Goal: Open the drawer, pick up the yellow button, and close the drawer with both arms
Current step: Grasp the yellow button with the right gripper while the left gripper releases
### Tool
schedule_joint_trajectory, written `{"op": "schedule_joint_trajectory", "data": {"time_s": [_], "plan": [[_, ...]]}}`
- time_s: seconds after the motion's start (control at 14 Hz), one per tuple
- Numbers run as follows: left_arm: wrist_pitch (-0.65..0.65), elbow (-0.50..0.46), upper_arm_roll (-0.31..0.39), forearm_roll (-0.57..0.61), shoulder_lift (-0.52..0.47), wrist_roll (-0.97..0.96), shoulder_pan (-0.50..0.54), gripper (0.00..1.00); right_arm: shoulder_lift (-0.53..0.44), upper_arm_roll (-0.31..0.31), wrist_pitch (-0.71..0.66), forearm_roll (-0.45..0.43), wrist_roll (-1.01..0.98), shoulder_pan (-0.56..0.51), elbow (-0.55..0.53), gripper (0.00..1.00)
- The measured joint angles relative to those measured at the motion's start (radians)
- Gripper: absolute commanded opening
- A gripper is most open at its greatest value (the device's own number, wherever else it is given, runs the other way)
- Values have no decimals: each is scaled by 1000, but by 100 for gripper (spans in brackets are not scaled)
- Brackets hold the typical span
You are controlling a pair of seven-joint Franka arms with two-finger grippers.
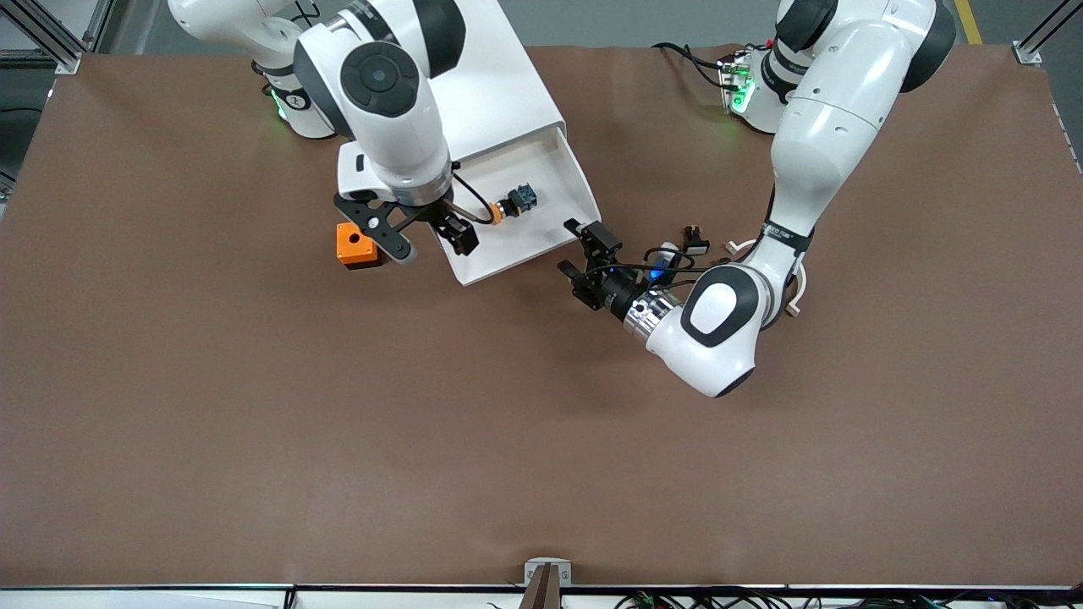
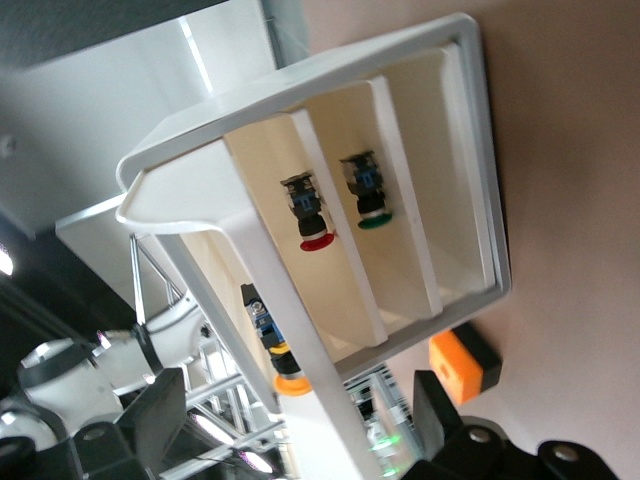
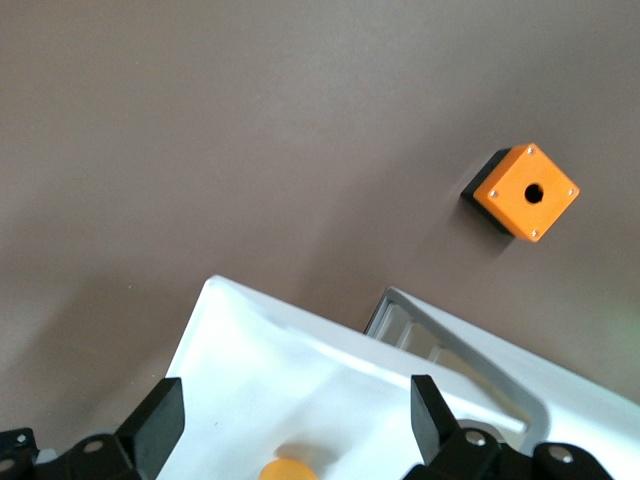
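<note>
The top drawer (image 1: 541,211) stands pulled out of the white cabinet (image 1: 499,85). The button (image 1: 510,204), orange cap and blue-black body, lies inside it on the drawer floor. The right gripper (image 1: 427,237) hangs over the drawer's end toward the right arm, fingers apart, holding nothing. The left gripper (image 1: 585,258) sits just beside the drawer's front corner toward the left arm, fingers apart and clear of it. An orange cube (image 1: 357,245) rests on the desk (image 1: 338,423) beside the drawer. Lower drawers show red and green buttons in the left wrist view.
</note>
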Motion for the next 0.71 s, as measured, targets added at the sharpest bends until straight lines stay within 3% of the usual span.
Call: {"op": "schedule_joint_trajectory", "data": {"time_s": [0.29, 0.5, 0.71], "plan": [[0, 57, 4, 0, 0, 245, 14, 100, 19, 0, 55, 1, 130, 64, -14, 100], [-17, 91, 52, 4, 0, 430, 23, 100, 36, 0, 91, 1, 221, 116, -34, 100], [-32, 125, 68, 99, -10, 677, 32, 100, 42, 0, 102, 1, 292, 153, -46, 100]]}}
